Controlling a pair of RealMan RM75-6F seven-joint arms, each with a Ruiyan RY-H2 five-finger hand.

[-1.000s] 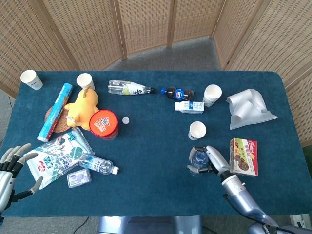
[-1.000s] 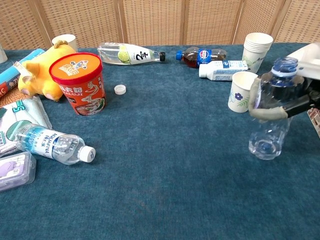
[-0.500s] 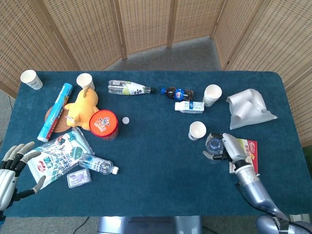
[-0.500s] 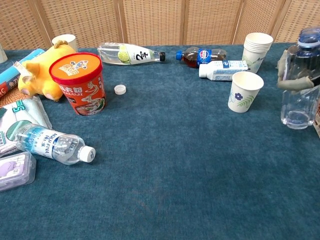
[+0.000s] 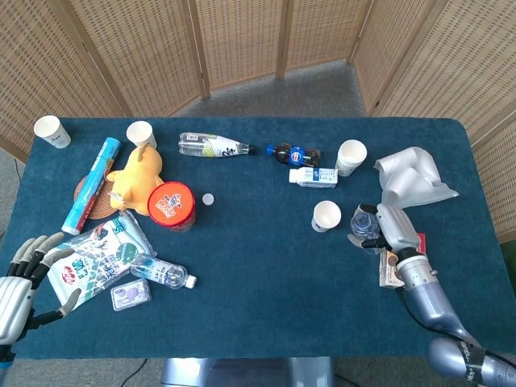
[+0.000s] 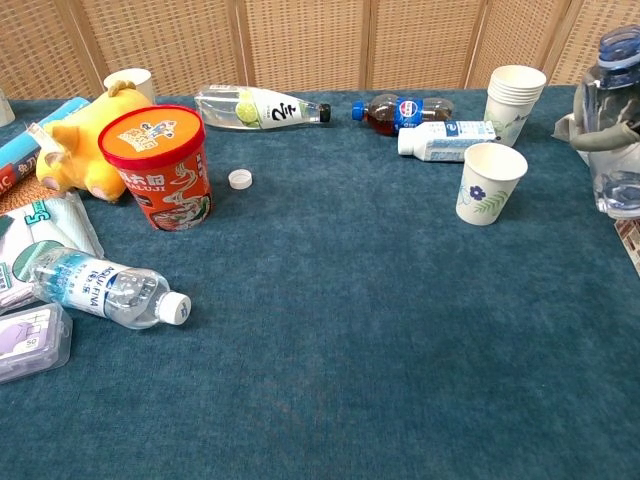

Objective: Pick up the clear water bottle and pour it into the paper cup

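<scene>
The right robot hand [image 5: 393,228] grips the clear uncapped plastic water bottle [image 5: 362,222], fingers wrapped around its body, holding it upright and lifted off the blue-cloth desk [image 5: 266,266], just right of the white flower-printed paper cup [image 5: 326,216]. That paper cup stands upright in front of the small white milk bottle [image 5: 313,178] lying on its side. The left robot hand [image 5: 32,270] hangs at the desk's near left corner, fingers spread and holding nothing, well apart from the paper cup.

clear plastic bottle [image 6: 612,120] glossy | paper cup [image 6: 489,182] matt | table [image 6: 380,330] cloth, napped
</scene>
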